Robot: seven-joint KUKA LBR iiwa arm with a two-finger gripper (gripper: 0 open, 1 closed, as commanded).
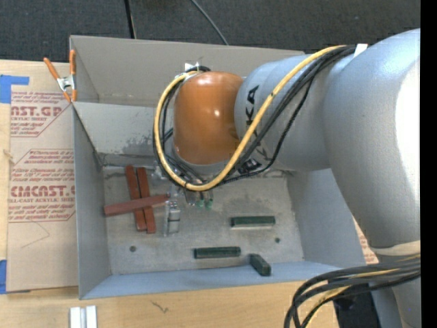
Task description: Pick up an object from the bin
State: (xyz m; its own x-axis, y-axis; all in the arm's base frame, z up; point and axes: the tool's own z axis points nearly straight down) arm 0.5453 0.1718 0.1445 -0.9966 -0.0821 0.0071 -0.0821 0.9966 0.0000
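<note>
My gripper point(172, 214) is low over the left half of the bin floor, below the orange cover. It stands right against the right side of a small pile of reddish-brown wooden sticks point(140, 190). Two of these sticks lie side by side, pointing front to back. A third brown stick point(126, 207) lies across them, and its right end reaches the gripper. Nothing shows held in the gripper.
A dark green bar point(252, 221) lies right of the gripper on the bin floor. Another dark green bar point(217, 252) lies near the front wall, with a small dark block point(259, 264) beside it. The arm covers the bin's back right.
</note>
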